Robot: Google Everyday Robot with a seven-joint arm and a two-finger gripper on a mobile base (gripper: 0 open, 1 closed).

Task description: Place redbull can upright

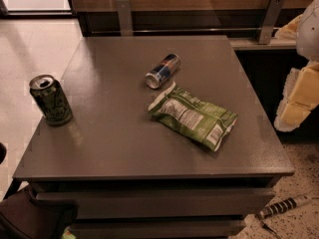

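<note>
The redbull can (163, 70), slim, blue and silver, lies on its side on the grey table (114, 143), a little behind the middle, with its silver end towards the front left. My gripper (295, 106), white and pale yellow, hangs at the right edge of the view, beyond the table's right side, well apart from the can and holding nothing that I can see.
A wider dark green-black can (51, 99) stands upright near the table's left edge. A green snack bag (193, 115) lies flat just in front and to the right of the redbull can. A wall and rail run behind the table. A striped object (284, 206) lies on the floor at bottom right.
</note>
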